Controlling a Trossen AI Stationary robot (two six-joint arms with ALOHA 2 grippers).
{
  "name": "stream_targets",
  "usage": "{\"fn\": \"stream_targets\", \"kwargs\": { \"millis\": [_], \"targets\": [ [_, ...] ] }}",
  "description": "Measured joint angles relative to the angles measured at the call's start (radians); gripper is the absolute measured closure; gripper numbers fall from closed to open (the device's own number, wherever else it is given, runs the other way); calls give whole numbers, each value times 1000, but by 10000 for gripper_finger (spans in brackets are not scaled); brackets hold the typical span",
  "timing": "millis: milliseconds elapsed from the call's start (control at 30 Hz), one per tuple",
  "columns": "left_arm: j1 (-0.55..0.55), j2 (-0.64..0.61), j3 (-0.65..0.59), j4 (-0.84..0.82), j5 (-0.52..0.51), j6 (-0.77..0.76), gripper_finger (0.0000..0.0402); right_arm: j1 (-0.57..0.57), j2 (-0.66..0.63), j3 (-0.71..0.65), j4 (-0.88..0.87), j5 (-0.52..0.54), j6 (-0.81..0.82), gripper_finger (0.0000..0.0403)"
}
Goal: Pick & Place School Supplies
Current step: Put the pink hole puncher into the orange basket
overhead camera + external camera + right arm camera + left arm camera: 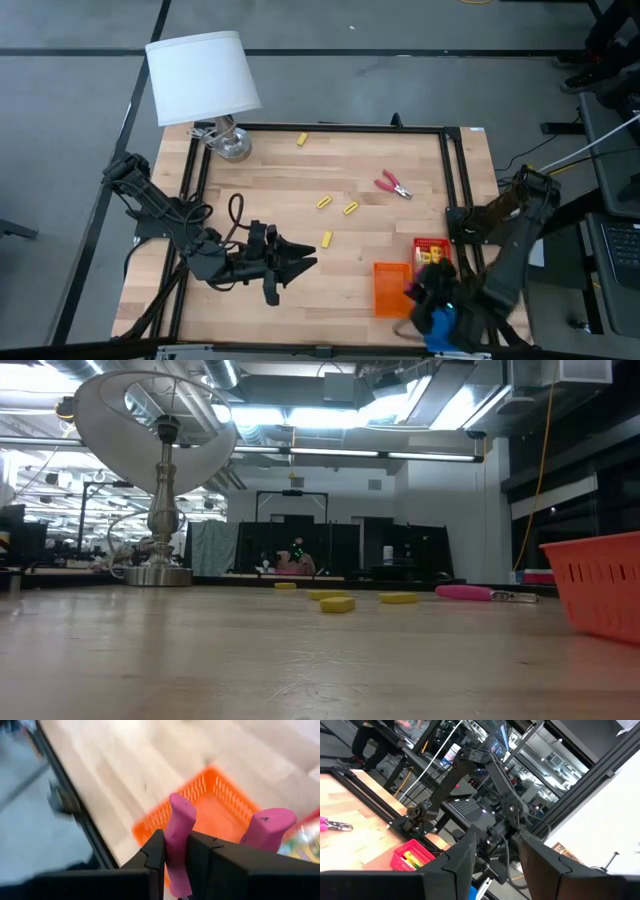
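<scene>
We see the right gripper [185, 855] clamped on a pair of pink-handled pliers [181, 827], apparently above the orange tray [392, 288], while the left gripper [300, 258] waits spread apart over the table [300, 190], where another pair [392, 185] and yellow blocks [351, 208] lie.

You find the lamp [205, 85] at the table's [260, 180] far left corner. Four blocks [351, 208] lie spread in the middle, one scissor tool [393, 185] to their right. Three trays [393, 288] sit together at the near right edge.
</scene>
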Motion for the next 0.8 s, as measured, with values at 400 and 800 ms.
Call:
{"fn": "stream_targets", "kwargs": {
  "millis": [400,800],
  "targets": [
    [-8,0,0,4,-15,11,258,-262,34,-78,122,-219,-167,361],
    [-13,0,0,6,-24,14,258,-268,36,-283,395,-269,-56,361]
  ]
}}
